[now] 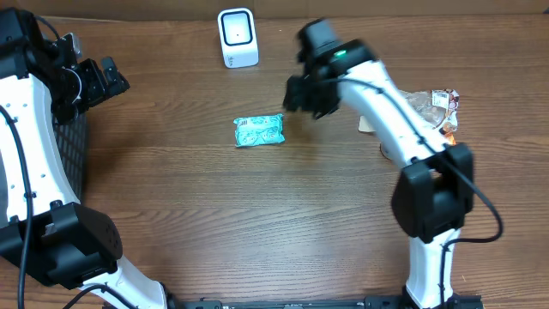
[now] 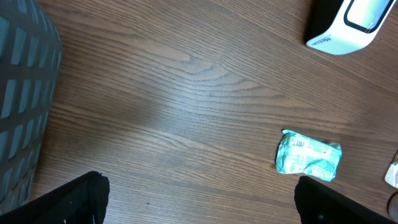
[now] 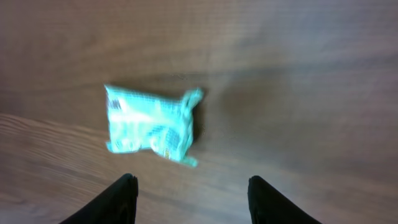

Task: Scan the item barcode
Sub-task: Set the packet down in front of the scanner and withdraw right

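Moving right, away from the teal packet [image 1: 259,130], looks like the step in hand. It lies flat on the table [image 1: 197,215], held by nothing. The right gripper [image 3: 191,182] hangs just right of the packet and above it, its 2 fingers apart with only bare wood between them.

To grip the packet well, I would centre the fingers across its short width and pinch near 1 crimped end, so the printed face stays uncovered. The film looks soft and may buckle. The barcode faces up. The scanner [image 1: 238,38] stands beyond the packet, near the far edge.

The left gripper [image 2: 200,186] waits well left of the packet, spread wide and empty. Farther left of the packet stands a dark slatted basket [image 2: 18,93]; only its wall shows, so its contents are unknown. Right of the packet, other wrapped goods [image 1: 437,105] lie loose, in no container.
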`<control>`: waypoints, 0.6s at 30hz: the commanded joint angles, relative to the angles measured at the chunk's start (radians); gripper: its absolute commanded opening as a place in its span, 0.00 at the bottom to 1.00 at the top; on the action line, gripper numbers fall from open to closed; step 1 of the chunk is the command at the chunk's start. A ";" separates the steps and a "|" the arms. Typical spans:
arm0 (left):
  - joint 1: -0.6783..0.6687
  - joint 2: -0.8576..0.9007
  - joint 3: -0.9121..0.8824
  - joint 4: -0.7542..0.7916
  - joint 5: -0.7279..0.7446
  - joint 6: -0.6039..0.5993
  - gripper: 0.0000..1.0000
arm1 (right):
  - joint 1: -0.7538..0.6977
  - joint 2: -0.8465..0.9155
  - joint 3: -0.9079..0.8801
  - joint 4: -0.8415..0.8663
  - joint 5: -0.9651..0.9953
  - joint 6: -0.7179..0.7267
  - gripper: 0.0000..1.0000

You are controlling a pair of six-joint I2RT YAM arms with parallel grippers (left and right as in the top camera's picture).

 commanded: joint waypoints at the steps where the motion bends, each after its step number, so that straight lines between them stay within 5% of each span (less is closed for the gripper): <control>1: 0.002 0.010 -0.004 0.002 -0.003 0.005 1.00 | -0.045 0.024 -0.024 0.014 -0.166 -0.127 0.58; 18: 0.002 0.010 -0.004 0.002 -0.003 0.005 1.00 | -0.089 0.118 -0.187 0.214 -0.350 -0.156 0.61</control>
